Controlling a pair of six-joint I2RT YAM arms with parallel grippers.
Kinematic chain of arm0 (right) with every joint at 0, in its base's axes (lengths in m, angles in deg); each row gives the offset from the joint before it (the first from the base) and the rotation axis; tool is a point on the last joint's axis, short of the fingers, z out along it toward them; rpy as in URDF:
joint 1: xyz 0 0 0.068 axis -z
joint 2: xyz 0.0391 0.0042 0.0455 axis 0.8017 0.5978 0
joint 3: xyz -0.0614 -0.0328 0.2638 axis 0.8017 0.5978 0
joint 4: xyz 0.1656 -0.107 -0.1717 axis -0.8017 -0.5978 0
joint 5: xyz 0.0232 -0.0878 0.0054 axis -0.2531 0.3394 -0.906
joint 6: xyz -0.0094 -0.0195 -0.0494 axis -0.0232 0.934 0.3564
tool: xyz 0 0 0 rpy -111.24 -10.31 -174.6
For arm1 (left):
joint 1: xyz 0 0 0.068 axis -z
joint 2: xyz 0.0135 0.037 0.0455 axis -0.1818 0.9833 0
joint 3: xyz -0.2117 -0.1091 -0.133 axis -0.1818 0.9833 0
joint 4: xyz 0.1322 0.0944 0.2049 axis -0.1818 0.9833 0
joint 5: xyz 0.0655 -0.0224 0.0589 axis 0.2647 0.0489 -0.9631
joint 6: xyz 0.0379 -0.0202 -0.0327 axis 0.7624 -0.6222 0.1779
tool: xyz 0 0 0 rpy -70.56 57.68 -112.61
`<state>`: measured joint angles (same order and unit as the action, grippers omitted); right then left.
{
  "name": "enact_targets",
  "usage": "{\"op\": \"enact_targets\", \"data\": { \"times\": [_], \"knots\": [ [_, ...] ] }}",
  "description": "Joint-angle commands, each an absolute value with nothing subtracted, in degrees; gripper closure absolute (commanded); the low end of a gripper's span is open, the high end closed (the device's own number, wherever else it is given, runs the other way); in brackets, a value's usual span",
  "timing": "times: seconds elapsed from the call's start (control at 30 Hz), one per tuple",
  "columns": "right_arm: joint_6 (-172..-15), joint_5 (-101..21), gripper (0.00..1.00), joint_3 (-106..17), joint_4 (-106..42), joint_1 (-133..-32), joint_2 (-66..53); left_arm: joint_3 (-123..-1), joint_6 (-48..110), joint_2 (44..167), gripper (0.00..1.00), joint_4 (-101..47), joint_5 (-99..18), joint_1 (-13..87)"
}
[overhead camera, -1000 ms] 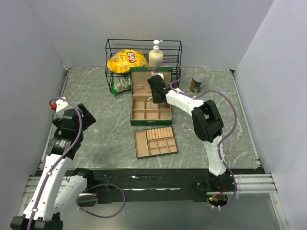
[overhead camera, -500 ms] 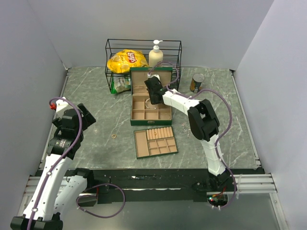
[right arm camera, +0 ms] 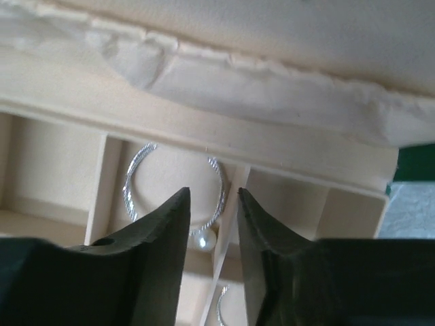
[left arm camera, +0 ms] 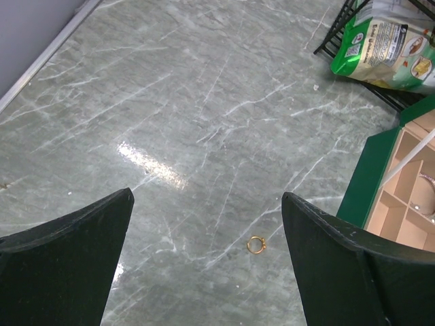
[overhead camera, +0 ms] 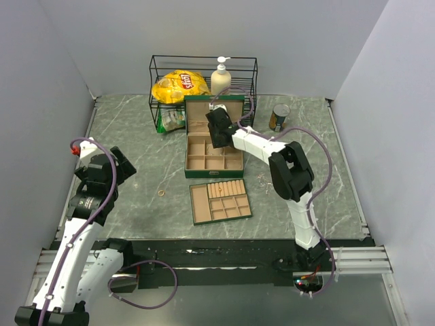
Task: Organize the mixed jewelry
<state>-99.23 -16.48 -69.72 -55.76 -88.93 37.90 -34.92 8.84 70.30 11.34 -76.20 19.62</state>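
My right gripper (overhead camera: pixel 216 133) hangs over the back compartments of the green box (overhead camera: pixel 188 146). In the right wrist view its jaws (right arm camera: pixel 213 191) stand open with a narrow gap and nothing between them. Under them a twisted silver bangle (right arm camera: pixel 130 183) with a pearl bead (right arm camera: pixel 203 239) lies flat in a tan compartment. Part of another bangle (right arm camera: pixel 221 307) shows in the compartment nearer me. A small gold ring (left arm camera: pixel 255 244) lies on the table left of the box, also seen from above (overhead camera: pixel 162 193). My left gripper (left arm camera: pixel 207 194) is wide open well to the left of it and touches nothing. A tiny silvery piece (overhead camera: pixel 262 179) lies right of the box.
The flat compartment tray (overhead camera: pixel 193 204) lies in front of the box. Behind the box stands a wire rack (overhead camera: pixel 156 68) with a chips bag (overhead camera: pixel 179 85) and a soap bottle (overhead camera: pixel 221 77). A can (overhead camera: pixel 279 117) stands at the back right. A green snack packet (left arm camera: pixel 380 47) lies by the rack.
My right gripper has shifted a little left over the box's back compartments and its jaws have parted. The left arm has not moved.
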Motion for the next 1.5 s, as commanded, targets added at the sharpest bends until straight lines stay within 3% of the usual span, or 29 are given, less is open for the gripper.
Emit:
{"op": "enact_targets", "data": {
  "times": [0.0,0.3,0.4,0.53,1.0,1.47],
  "knots": [
    [-99.5,-20.0,0.56,-67.5,-52.5,-89.3,28.0,-34.6,10.5,71.8,0.04,8.8,-72.6,19.4],
    [-105.0,-25.5,0.52,-53.7,-49.6,-90.5,12.4,-34.2,6.8,80.8,0.03,8.0,-62.5,19.4],
    [-107.5,-32.2,0.51,-45.2,-46.3,-91.2,6.4,-34.1,4.1,81.1,0.03,9.6,-62.4,19.4],
    [-108.8,-36.5,0.5,-42.6,-46.1,-95.8,3.8,-36.2,5.9,79.4,0.04,11.5,-65.1,19.4],
    [-109.4,-33.9,0.51,-56.0,-49.5,-111.6,19.6,-35.8,5.1,72.4,0.04,12.4,-78.2,18.9],
    [-112.7,-26.3,0.56,-67.4,-53.7,-115.7,34.6,-35.5,5.4,69.5,0.04,11.3,-76.0,18.0]
  ]
}}
